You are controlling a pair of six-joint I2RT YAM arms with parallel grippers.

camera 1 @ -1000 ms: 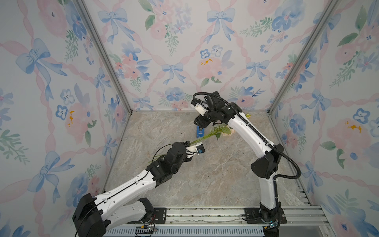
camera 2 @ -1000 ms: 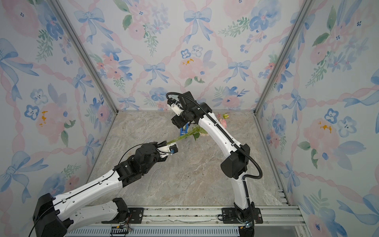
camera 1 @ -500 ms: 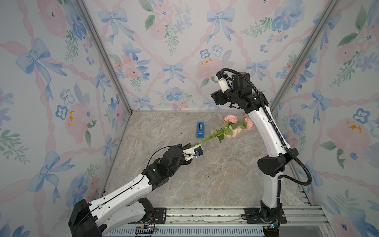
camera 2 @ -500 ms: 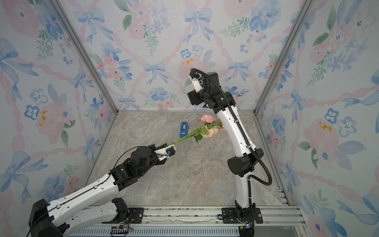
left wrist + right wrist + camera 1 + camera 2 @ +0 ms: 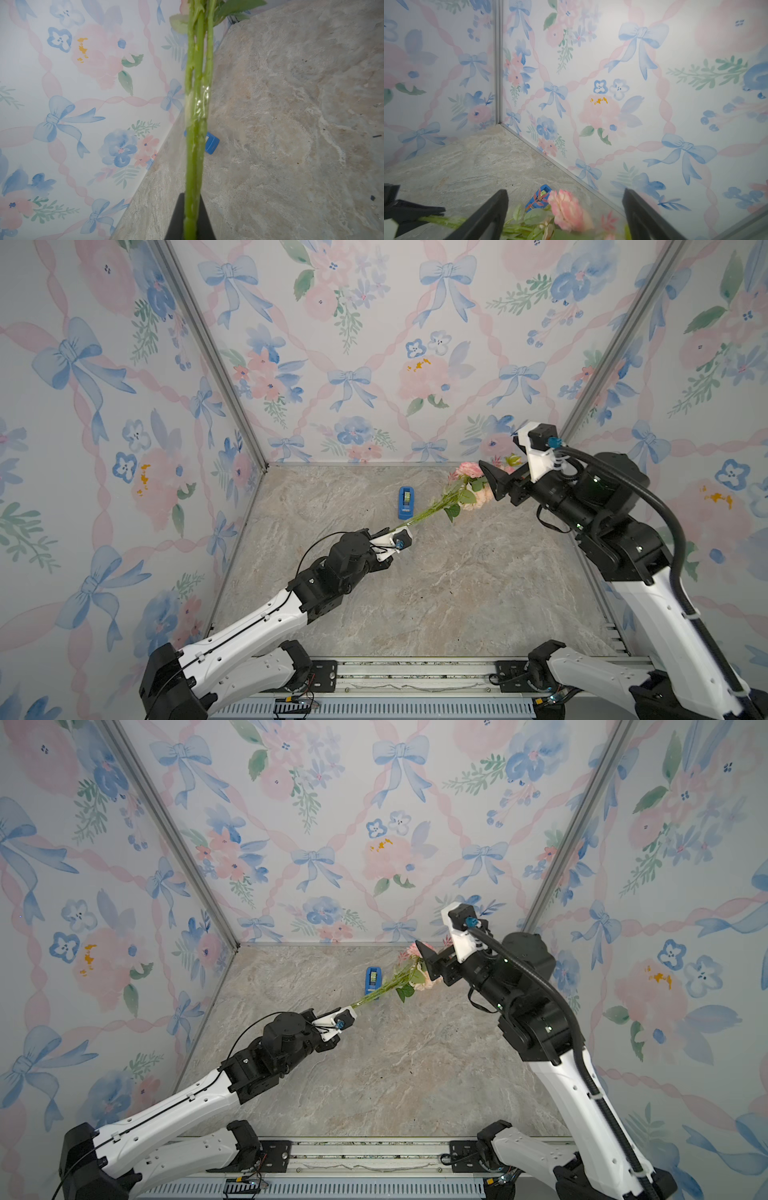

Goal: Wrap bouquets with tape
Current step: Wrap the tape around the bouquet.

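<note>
bouquet (image 5: 459,495) is held off the table (image 5: 457,593), blooms right of centre in both top views | left gripper (image 5: 192,205) is clamped on its stem ends, lower centre of the left wrist view | right gripper (image 5: 564,192) is spread wide by the blooms | tape dispenser (image 5: 406,502) is seen mid-frame, on the table

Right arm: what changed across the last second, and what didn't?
The right gripper moved off the bouquet near the dispenser, rose toward the back wall, then swung right; it now hangs open by the blooms. The left gripper stays shut on the bouquet; the dispenser has not moved.
</note>
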